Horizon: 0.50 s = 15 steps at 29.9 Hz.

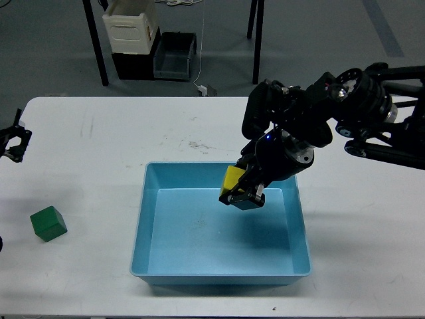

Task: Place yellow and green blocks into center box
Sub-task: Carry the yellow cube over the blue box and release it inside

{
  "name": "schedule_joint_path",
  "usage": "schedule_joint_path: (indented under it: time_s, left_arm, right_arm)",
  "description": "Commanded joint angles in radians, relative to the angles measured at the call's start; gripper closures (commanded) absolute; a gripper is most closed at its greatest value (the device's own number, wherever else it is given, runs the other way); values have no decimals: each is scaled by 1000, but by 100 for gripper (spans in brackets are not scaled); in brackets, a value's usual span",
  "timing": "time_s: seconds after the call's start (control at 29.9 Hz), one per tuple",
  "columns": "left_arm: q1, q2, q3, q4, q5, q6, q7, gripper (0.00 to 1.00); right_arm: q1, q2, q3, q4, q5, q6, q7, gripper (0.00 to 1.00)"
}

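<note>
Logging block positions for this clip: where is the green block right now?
In the head view, the green block sits on the white table, left of the blue tray, outside it.

Yellow block (232, 180) in right fingers (247, 197) above tray (143, 219)

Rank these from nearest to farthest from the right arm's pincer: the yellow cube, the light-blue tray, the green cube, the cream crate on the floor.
1. Small matte yellow cube: held in the right pincer.
2. Shallow light-blue plastic tray: directly beneath.
3. Cream plastic crate: floor, beyond the table.
4. Small dark green cube: table, far left.

The last two are close to call.
</note>
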Motion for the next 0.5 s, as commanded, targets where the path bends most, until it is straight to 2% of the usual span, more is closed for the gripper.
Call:
schedule_joint_path:
  time_s: [0.0, 0.07, 0.13, 0.2, 0.37, 0.47]
  left_arm:
    - [1, 123, -11, 3, 213, -33, 0, 0]
    - [-1, 166, -30, 9, 394, -58, 0, 0]
    - [-1, 216, -59, 22, 589, -85, 0, 0]
    - [-5, 255, -77, 35, 768, -93, 0, 0]
    - [-61, 336, -91, 52, 1179, -91, 0, 1]
    - [-68, 365, -91, 46, 1414, -98, 0, 0]
  right_arm:
    - [-39, 93, -35, -77, 2, 0, 0, 68]
    - [-70, 127, -36, -111, 2, 0, 0, 55]
    - [-100, 153, -35, -143, 2, 0, 0, 27]
    - [-126, 160, -33, -158, 3, 0, 0, 7]
    - [-145, 148, -29, -158, 3, 0, 0, 4]
    - [-153, 99, -10, -155, 5, 0, 0, 3]
